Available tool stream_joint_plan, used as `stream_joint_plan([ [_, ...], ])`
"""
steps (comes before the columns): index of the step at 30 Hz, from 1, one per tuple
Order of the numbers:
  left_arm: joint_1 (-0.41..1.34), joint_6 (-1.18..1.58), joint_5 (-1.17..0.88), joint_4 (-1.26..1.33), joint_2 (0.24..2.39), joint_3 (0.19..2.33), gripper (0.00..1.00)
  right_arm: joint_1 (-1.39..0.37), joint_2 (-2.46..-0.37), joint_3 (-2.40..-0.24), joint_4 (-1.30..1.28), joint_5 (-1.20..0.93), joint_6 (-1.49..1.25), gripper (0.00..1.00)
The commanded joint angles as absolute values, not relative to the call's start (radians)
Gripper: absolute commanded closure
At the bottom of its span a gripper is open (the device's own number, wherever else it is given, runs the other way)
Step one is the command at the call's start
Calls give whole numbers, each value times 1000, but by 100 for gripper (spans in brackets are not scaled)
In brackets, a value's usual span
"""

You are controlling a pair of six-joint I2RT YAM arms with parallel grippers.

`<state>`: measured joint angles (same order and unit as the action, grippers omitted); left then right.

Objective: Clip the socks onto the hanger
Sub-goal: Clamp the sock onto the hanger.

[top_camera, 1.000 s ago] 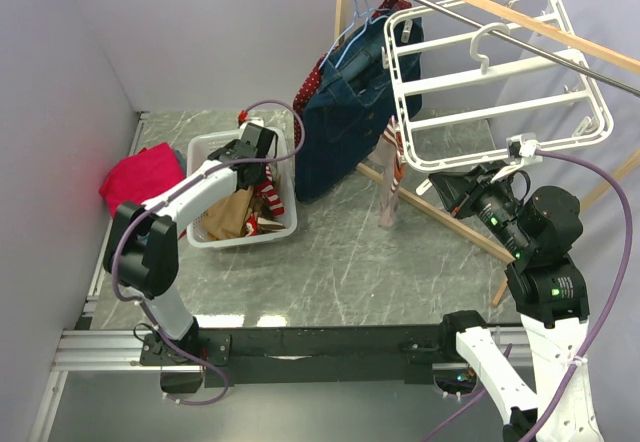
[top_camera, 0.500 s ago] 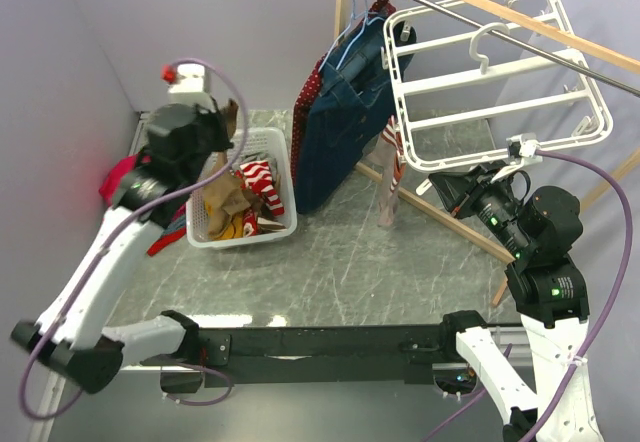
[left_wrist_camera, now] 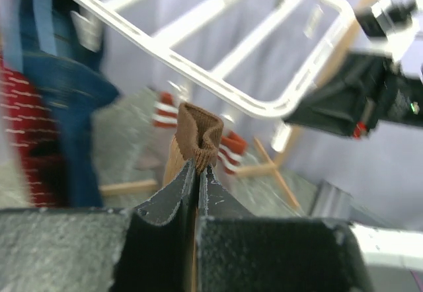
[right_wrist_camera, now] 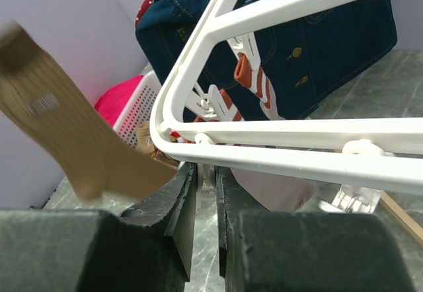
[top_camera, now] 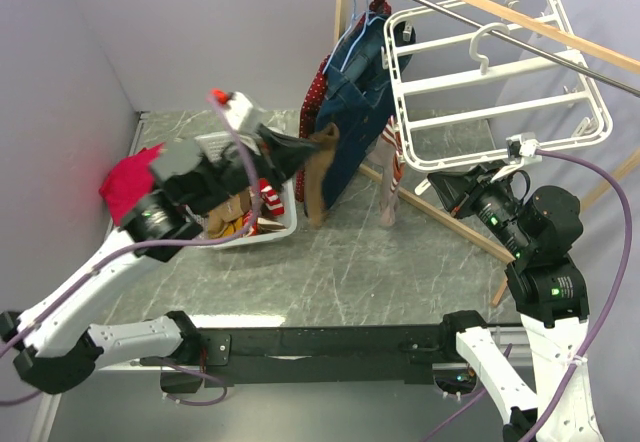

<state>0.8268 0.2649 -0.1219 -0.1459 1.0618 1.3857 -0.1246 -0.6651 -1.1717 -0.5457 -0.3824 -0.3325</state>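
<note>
Our left gripper (left_wrist_camera: pixel 197 170) clamps a brown sock (top_camera: pixel 318 177) by its cuff, mid-frame, left of the hanger (top_camera: pixel 480 73). We should raise the cuff squarely into a clip (right_wrist_camera: pixel 360 147); the right gripper (right_wrist_camera: pixel 205 173) holds the hanger.

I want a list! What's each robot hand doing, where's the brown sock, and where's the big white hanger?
left gripper: shut on the brown sock, pinching its top end
brown sock: dangling in the air, between the basket and the hanger
hanger: white frame, tilted, hooked on the rail
right gripper: shut on the hanger's near edge
basket: white, more clothes inside
</note>
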Motion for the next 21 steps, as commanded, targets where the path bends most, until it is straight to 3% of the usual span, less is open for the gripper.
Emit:
stream_joint_plan([
  [1, 917, 288, -155, -17, 1123, 1336, 97, -120, -675, -1197, -517, -391, -345, 87],
  [11, 1144, 261, 33, 113, 1272, 1295, 99, -120, -669, -1195, -514, -397, -360, 87],
  [21, 1203, 236, 189, 143, 1397, 1312, 99, -120, -667, -1195, -526, -371, -370, 87],
])
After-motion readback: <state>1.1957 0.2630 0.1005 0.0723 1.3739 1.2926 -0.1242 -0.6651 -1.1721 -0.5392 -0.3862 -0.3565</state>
